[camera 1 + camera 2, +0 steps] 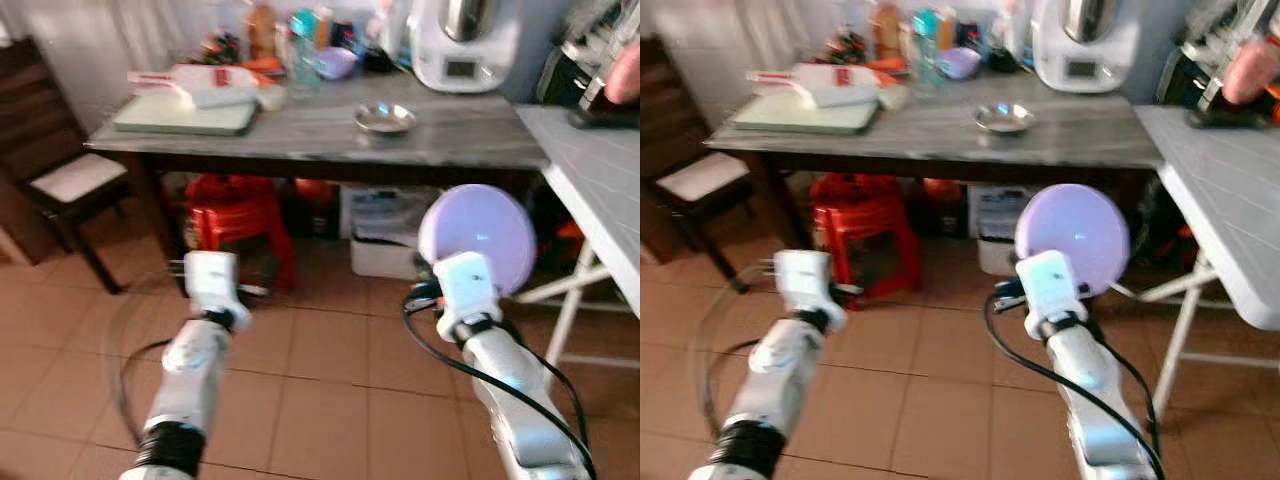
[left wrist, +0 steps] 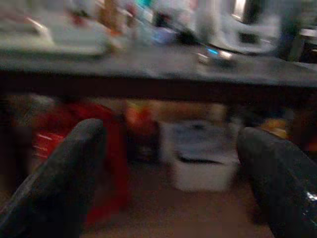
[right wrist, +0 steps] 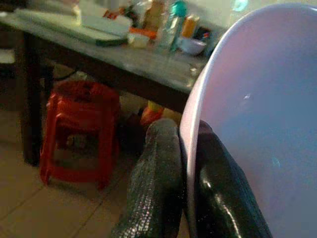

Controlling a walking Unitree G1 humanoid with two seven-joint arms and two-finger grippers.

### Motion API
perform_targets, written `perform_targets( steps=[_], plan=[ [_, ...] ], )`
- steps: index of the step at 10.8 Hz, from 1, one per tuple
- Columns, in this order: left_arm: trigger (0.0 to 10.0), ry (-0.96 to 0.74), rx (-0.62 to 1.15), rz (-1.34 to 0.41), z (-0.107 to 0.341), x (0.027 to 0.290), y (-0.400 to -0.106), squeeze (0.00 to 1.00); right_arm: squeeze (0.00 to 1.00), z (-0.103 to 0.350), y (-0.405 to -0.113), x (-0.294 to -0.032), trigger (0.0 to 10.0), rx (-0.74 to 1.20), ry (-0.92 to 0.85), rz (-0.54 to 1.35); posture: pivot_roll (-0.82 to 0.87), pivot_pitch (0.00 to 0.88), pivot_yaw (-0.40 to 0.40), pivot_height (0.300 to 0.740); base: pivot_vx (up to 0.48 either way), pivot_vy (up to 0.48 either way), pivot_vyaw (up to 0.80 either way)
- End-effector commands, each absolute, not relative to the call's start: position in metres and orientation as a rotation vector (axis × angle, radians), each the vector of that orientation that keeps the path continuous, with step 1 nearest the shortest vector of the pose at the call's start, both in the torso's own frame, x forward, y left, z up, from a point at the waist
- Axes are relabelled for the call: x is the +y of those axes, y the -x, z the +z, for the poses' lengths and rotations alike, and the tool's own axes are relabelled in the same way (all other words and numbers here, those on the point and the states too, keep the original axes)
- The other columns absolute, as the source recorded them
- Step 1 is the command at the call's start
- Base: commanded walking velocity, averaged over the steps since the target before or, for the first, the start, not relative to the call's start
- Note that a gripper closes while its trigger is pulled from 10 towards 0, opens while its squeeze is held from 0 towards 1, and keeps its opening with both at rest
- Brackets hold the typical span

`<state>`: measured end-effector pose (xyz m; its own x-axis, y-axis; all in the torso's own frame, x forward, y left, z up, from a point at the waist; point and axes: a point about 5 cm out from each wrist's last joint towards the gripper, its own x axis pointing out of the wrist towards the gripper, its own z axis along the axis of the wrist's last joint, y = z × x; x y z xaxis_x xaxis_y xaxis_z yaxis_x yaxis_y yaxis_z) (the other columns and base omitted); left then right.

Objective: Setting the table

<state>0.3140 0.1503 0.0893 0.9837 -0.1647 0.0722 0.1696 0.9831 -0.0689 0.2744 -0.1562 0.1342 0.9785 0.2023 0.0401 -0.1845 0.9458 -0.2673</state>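
My right gripper [image 3: 185, 148] is shut on the rim of a lilac plate [image 1: 478, 238], held upright in front of me above the tiled floor; both fingers [image 3: 158, 173] pinch its edge. My left gripper [image 2: 168, 163] is open and holds nothing, pointing at the grey table [image 1: 330, 135] ahead. On that table lie a small metal dish [image 1: 385, 119], a pale green board [image 1: 185, 115] and a lilac bowl [image 1: 336, 62] among bottles at the back.
A red stool [image 1: 240, 225] and white storage boxes [image 1: 385, 235] sit under the table. A dark chair [image 1: 60, 180] stands left. A white folding table [image 1: 600, 190] stands right, with a pink object on a black stand on it. A white kitchen appliance [image 1: 465, 40] stands at the table's back.
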Motion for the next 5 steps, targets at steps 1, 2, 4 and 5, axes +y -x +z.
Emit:
perform_targets(
  steps=[1,2,4,5],
  plan=[
    [10.0,0.025,-0.096,-0.124,0.093,0.155,-0.311,0.00,0.00,0.138,-0.269,-0.167,10.0,-0.093,0.245,0.124,-0.05,0.000,0.041,0.740,0.000,0.000,0.00],
    [10.0,0.003,-0.090,-0.116,0.089,0.159,-0.306,0.00,0.00,0.134,-0.262,-0.173,10.0,-0.083,0.224,0.088,-0.04,0.000,0.044,0.740,0.000,0.000,0.00],
    [10.0,-0.030,-0.073,-0.124,0.080,0.160,-0.294,0.00,0.00,0.128,-0.245,-0.181,10.0,-0.064,0.268,0.096,-0.03,0.000,0.055,0.740,0.000,0.000,0.00],
    [10.0,-0.026,-0.073,-0.141,0.078,0.156,-0.291,0.00,0.00,0.125,-0.241,-0.188,10.0,-0.053,0.270,0.082,-0.03,0.000,0.060,0.740,0.000,0.000,0.00]
  ],
)
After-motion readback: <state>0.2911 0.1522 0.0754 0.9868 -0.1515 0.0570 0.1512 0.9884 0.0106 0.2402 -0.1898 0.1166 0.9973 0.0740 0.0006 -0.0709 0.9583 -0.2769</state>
